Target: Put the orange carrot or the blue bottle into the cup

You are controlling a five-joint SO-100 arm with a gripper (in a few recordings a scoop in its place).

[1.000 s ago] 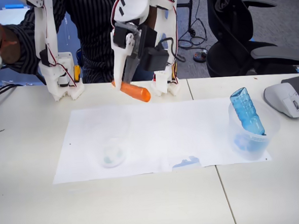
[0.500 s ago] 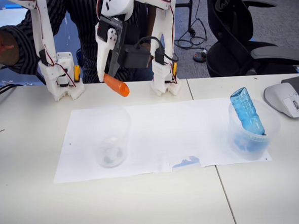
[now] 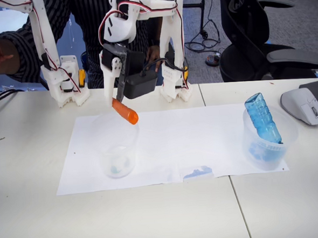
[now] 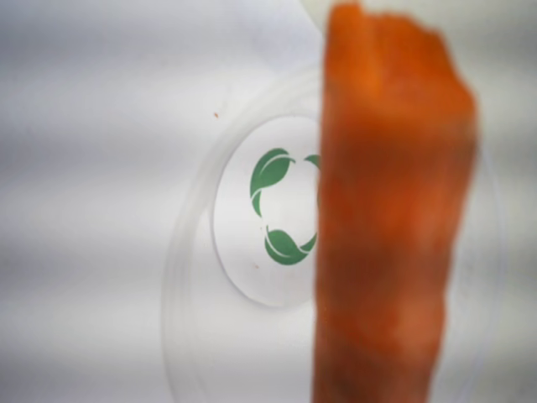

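A: So where's the gripper [image 3: 116, 100]?

B: Clamped on the orange carrot [image 3: 125, 111], narrow end pinched, blunt end angled down. The cup [image 3: 117, 146] sits directly below it; wrist view shows the carrot [image 4: 386, 210] over the cup's base [image 4: 243, 252].

A: Step?

B: Positioning for the drop, I'd say. Next: lower slightly, confirm the blunt end clears the rim, release.

A: Blue bottle [image 3: 262, 118]?

B: Well off to the side, leaning in another clear cup [image 3: 268, 142].
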